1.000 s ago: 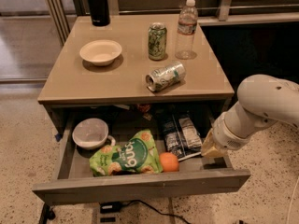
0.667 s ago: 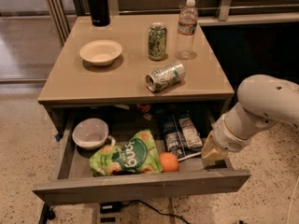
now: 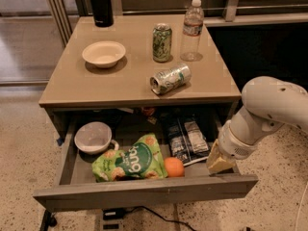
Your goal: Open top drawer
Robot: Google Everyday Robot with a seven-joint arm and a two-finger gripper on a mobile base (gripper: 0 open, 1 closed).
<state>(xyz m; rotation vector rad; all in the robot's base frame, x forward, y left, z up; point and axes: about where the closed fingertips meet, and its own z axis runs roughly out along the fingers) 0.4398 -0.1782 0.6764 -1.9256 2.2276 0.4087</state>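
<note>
Drawer duty: the top drawer (image 3: 144, 191) stands pulled out at lower centre, gripper (image 3: 219, 160) inside its right front corner, its grip impossible to tell; any further pull should run straight, slowly.

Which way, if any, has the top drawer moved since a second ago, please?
No: the top drawer lies equally far out from the table; the gripper sits at its right end.
</note>
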